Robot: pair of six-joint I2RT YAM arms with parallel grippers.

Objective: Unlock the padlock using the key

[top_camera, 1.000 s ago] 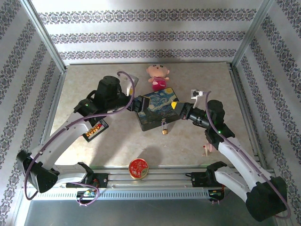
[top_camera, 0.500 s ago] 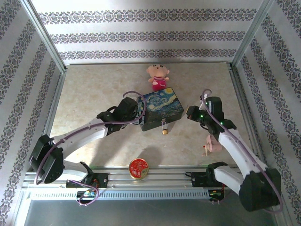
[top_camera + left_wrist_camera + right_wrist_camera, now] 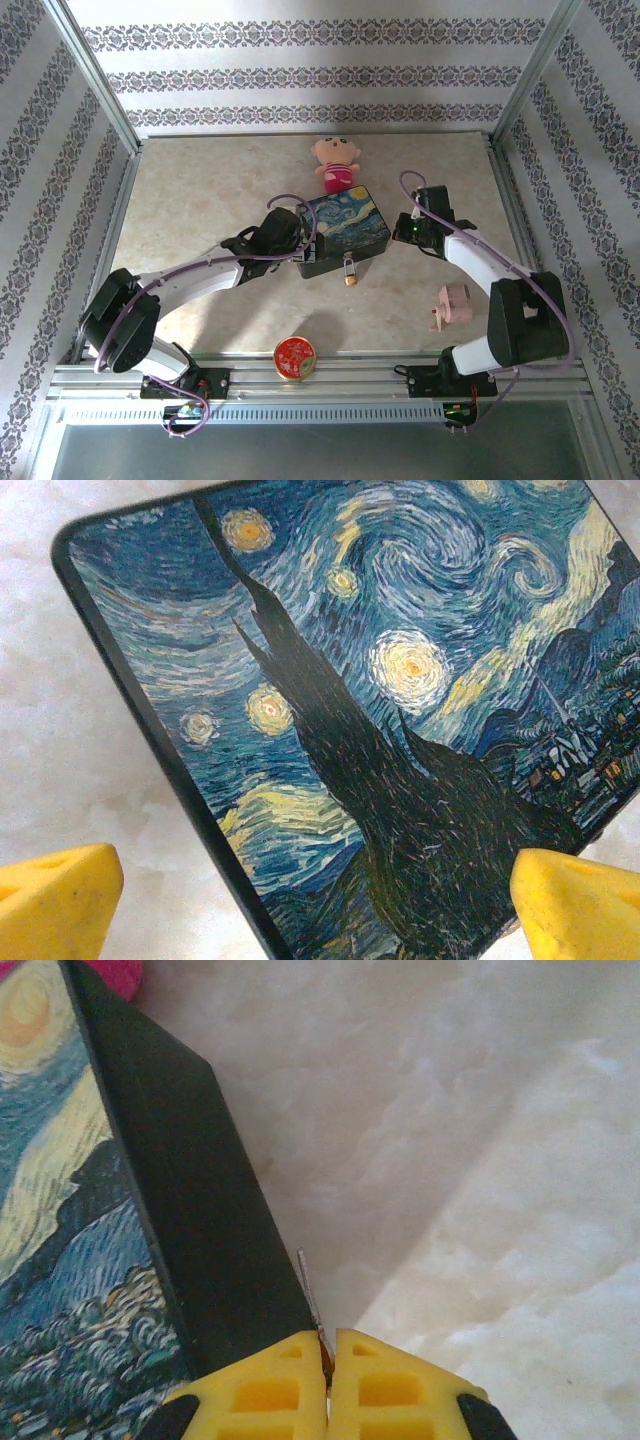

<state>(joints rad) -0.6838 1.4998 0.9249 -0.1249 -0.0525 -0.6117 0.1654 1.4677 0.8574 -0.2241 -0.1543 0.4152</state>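
The blue painted tin box lies mid-table. The tiny padlock hangs at its near edge, its brass body resting on the table. My left gripper is at the box's left corner. In the left wrist view it stands open, with its yellow fingertips spread over the painted lid. My right gripper is by the box's right side. In the right wrist view it is shut on the key, whose thin blade sticks out along the box's dark wall.
A plush doll sits just behind the box. A round red tin lies at the near edge by the rail. A small pink object rests on the table under the right arm. Metal frame posts bound the table's sides.
Both arms have stretched out lower toward the box. The left gripper settled over the box's left corner, still open. The right gripper stays shut on the key at the box's right side.
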